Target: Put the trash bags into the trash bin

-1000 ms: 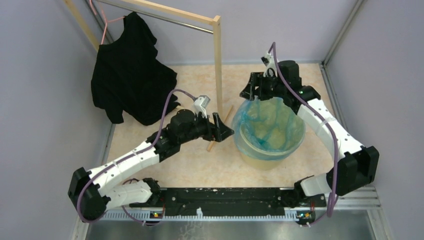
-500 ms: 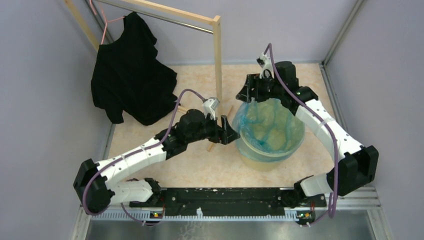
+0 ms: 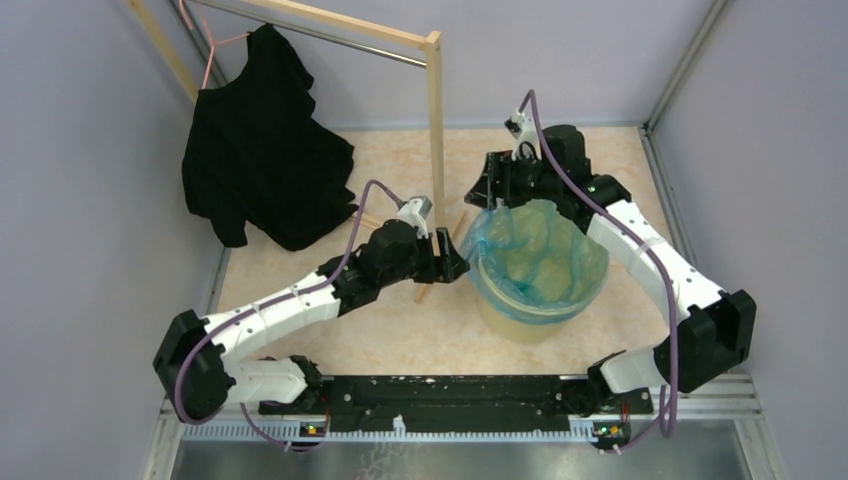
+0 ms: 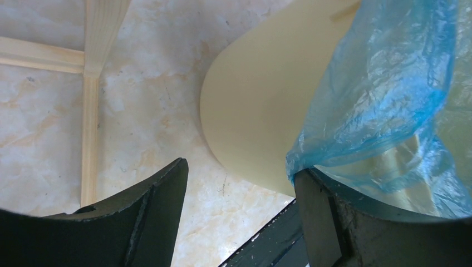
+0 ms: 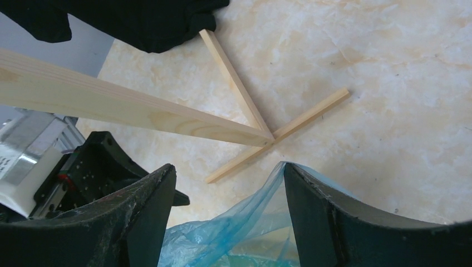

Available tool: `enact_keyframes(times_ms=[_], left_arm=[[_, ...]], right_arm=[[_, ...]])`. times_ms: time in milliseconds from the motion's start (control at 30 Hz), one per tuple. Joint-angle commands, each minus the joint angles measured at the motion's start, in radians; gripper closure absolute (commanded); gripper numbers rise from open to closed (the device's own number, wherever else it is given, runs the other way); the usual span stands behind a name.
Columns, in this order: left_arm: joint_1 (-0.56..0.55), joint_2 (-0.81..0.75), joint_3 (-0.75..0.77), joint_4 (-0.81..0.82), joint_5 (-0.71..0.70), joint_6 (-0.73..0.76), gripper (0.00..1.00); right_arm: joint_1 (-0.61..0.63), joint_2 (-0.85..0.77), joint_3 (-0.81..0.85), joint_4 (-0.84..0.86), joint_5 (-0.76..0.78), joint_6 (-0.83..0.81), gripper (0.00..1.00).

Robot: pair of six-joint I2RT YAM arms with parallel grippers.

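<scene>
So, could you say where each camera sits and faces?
Top external: high behind the robot, looking down at the round pale yellow plastic bin; left arm, right arm show.
Left wrist: beside the bin, facing its wall; left gripper shows.
Right wrist: over its far rim, facing the wooden rack foot; right gripper shows.
Both wrists see the translucent blue bag.

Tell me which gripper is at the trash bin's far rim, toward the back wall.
The right gripper: it hangs over the far edge of the trash bin, whereas the left gripper is at the bin's left side, by the wooden post.

Blue trash bag (image 3: 540, 248) in trash bin (image 3: 515, 325)
</scene>
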Motion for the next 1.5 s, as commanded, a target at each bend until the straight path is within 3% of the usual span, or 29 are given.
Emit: enact_keyframes(times_ms=[0, 200, 500, 700, 867, 1167, 1300, 1467], left_arm=[[0.001, 0.028, -0.003, 0.002, -0.027, -0.019, 0.25], [-0.019, 0.085, 0.015, 0.008, 0.038, -0.014, 0.26], [-0.083, 0.109, -0.033, 0.030, 0.018, -0.024, 0.27], [-0.066, -0.009, -0.050, -0.090, -0.095, -0.022, 0.23], [-0.043, -0.128, -0.067, -0.059, -0.101, -0.019, 0.21], [-0.043, -0.115, -0.024, -0.025, -0.009, -0.003, 0.11], [-0.043, -0.093, -0.039, 0.030, 0.079, -0.003, 0.10], [-0.043, -0.049, -0.044, 0.099, 0.184, -0.004, 0.15]], right_arm=[[0.023, -0.026, -0.025, 0.013, -0.010, 0.004, 0.29], [0.039, -0.011, -0.034, 0.018, 0.043, -0.006, 0.26], [0.045, -0.027, -0.092, -0.005, 0.116, -0.011, 0.20], [0.044, -0.093, -0.029, -0.101, 0.146, -0.047, 0.16], [0.045, -0.163, 0.004, -0.137, 0.127, -0.040, 0.13], [0.045, -0.250, 0.094, -0.309, 0.296, -0.097, 0.05], [0.045, -0.307, 0.113, -0.375, 0.358, -0.104, 0.03], [0.045, -0.370, 0.098, -0.441, 0.318, -0.069, 0.05]])
